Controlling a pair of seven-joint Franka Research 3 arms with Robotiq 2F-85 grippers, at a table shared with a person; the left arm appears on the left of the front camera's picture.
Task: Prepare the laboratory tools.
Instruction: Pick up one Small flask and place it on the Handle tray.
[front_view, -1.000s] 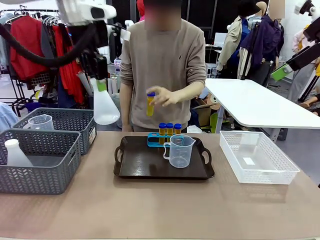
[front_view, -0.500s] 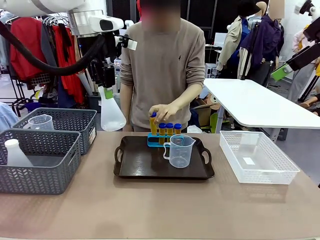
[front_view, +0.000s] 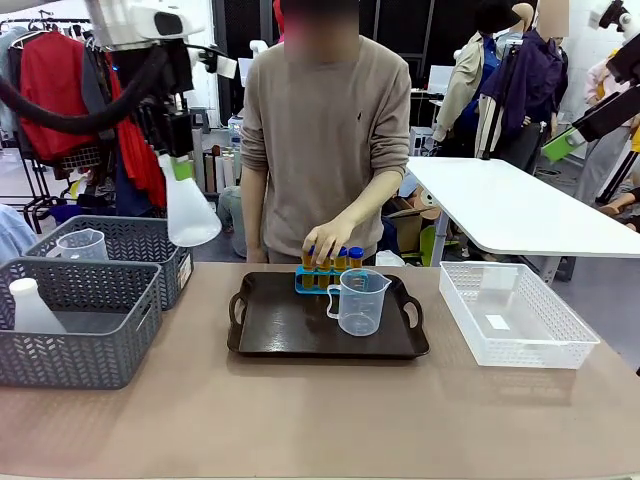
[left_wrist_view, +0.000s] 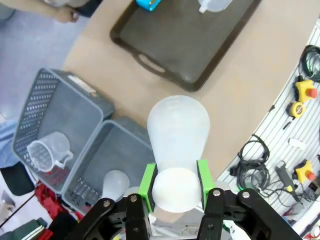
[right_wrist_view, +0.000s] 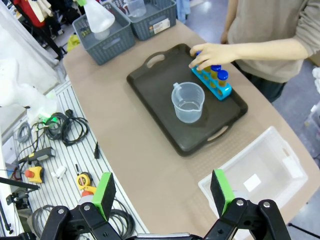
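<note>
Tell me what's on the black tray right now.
On the black tray: a clear measuring beaker and, at its far edge, a blue rack of blue-capped amber tubes. The person's hand covers the rack's left end, hiding some tubes.

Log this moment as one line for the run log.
left gripper: shut on flask, held above grey baskets | right gripper: open, empty | person's hand: on tubes in rack | beaker: on tray
</note>
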